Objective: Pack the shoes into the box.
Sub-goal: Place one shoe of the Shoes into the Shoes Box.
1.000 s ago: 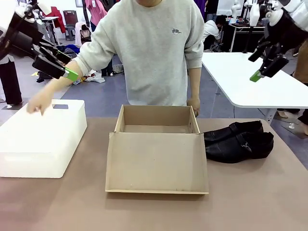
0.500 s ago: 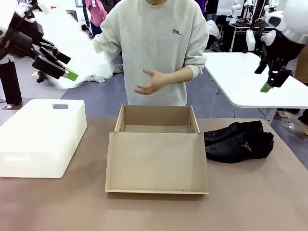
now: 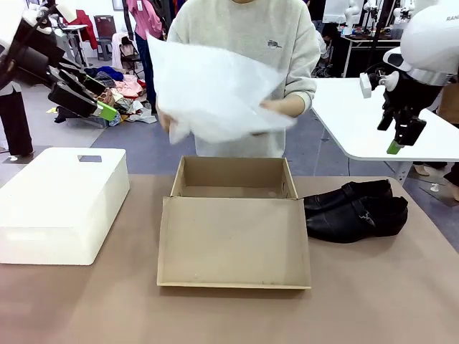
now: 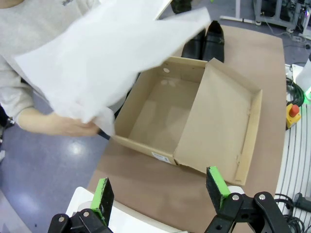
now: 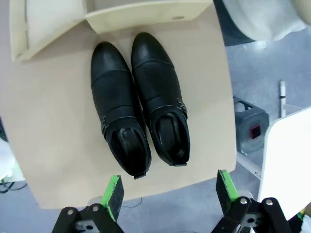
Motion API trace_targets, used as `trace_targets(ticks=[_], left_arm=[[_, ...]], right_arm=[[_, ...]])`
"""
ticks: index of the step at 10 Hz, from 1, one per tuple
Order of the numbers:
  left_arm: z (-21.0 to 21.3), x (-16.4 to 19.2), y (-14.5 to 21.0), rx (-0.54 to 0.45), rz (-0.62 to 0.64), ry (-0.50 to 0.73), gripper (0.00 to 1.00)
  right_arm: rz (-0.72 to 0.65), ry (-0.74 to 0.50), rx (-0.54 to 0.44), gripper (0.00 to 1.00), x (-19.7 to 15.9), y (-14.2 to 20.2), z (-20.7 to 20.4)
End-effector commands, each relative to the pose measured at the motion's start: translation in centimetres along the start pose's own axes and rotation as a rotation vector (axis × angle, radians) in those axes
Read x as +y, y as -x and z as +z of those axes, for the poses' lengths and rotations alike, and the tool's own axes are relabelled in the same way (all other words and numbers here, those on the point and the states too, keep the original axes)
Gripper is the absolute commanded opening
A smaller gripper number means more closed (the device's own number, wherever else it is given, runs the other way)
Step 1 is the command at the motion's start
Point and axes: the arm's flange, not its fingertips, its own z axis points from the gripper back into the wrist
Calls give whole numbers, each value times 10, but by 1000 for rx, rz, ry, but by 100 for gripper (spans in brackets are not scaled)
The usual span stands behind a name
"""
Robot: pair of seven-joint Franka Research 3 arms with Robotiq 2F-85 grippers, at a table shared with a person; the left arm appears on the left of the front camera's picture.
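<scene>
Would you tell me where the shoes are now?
In the front view, the shoes lie side by side at the right, close beside the open box.

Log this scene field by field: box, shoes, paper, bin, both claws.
box: open, empty, lid flap flat toward robot
shoes: side by side on table, right of box
tissue paper: in person's hands above box
white bin: left of box
left claw: open, raised, empty
right claw: open above shoes, empty
</scene>
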Motion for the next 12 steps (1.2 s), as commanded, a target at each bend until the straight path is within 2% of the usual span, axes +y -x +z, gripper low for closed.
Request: trace_targets(ticks=[1, 4, 5, 8, 12], left_arm=[[0, 1, 3, -13, -14, 15, 100], [0, 1, 3, -13, -14, 15, 100], [0, 1, 3, -13, -14, 15, 100], [0, 1, 3, -13, -14, 15, 100], [0, 1, 3, -13, -14, 15, 100]], right_arm=[[12, 17, -8, 100, 6, -1, 9], [6, 9, 2, 100, 2, -3, 5], [9, 67, -5, 100, -1, -11, 1], [73, 27, -29, 100, -19, 5, -19], [71, -26, -1, 100, -38, 19, -57]])
